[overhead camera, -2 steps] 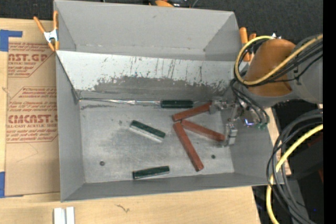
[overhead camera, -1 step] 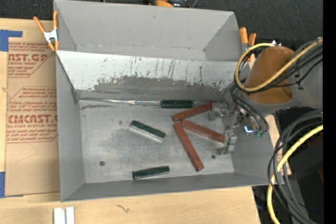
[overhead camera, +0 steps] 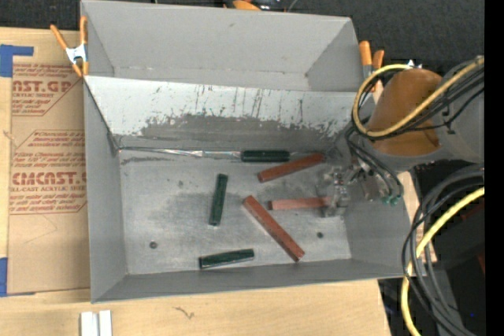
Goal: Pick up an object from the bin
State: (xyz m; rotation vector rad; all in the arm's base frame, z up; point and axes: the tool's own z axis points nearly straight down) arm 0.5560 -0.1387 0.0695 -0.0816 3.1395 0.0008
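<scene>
The hand (overhead camera: 339, 194) is seen low at 3 o'clock in the bin (overhead camera: 157, 193), touching or just beside the right end of a red-brown stick (overhead camera: 295, 204); its opening cannot be told, so the grasp is judged not yet made, and closing on that stick, then lifting, is called for next.

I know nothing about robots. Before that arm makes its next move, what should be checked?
1. Gripper inside the grey metal bin, at its right side: ok.
2. Something near it: the level red-brown stick meets the gripper with its right end: ok.
3. That stick actually gripped: cannot tell.
4. Stick free of the diagonal red-brown stick below it: cannot tell.
5. Nearest dark green stick, along the back wall, lies apart from the gripper: ok.
</scene>
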